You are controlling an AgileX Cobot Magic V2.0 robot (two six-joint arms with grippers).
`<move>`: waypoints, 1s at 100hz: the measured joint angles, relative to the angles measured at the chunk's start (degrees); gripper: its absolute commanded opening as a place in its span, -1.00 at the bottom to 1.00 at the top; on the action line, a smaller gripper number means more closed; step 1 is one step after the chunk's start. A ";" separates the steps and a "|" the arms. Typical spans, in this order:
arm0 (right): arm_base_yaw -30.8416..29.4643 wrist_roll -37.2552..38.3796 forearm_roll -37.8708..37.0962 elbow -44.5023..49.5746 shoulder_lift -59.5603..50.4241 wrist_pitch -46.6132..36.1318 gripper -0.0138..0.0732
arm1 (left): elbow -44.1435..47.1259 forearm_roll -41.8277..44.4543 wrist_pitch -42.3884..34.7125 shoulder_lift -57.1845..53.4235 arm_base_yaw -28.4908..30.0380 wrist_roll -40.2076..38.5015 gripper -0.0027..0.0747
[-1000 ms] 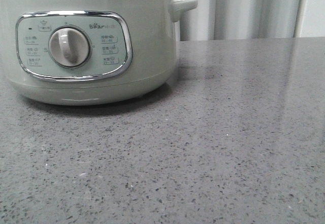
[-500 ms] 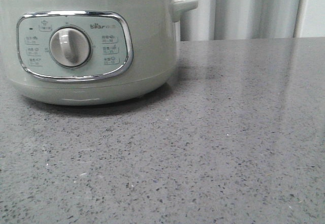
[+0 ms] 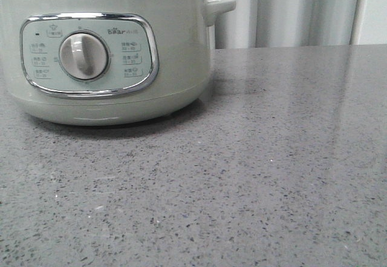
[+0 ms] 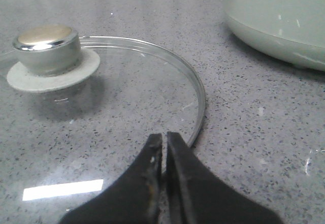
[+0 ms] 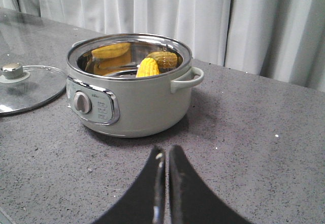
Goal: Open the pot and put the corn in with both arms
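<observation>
The pale green Bear electric cooker [image 5: 129, 94] stands open on the speckled grey countertop [image 3: 272, 158], and the yellow corn cob [image 5: 148, 67] sits inside it, standing upright. Its glass lid [image 4: 122, 107] lies flat on the counter beside the pot — knob [image 4: 46, 48] up. The left gripper [image 4: 163, 148] hovers at the lid's edge, fingers pressed together and empty; the right gripper [image 5: 163, 163] — likewise closed on nothing — hangs well back from the pot.

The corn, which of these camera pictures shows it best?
The right wrist view: it looks down into the open pot, where the yellow corn stands inside. The front view shows only the pot's outer wall; the left wrist view shows no corn.
</observation>
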 measured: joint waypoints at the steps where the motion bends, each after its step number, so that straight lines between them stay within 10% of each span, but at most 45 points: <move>1: 0.00 0.00 0.00 0.00 0.00 0.00 -0.85 | 0.00 0.00 0.00 0.00 0.00 0.00 -0.98; 100: -6.98 0.00 -7.36 13.94 0.00 -4.95 -0.85 | 0.00 0.00 0.12 0.00 0.00 -0.05 -0.98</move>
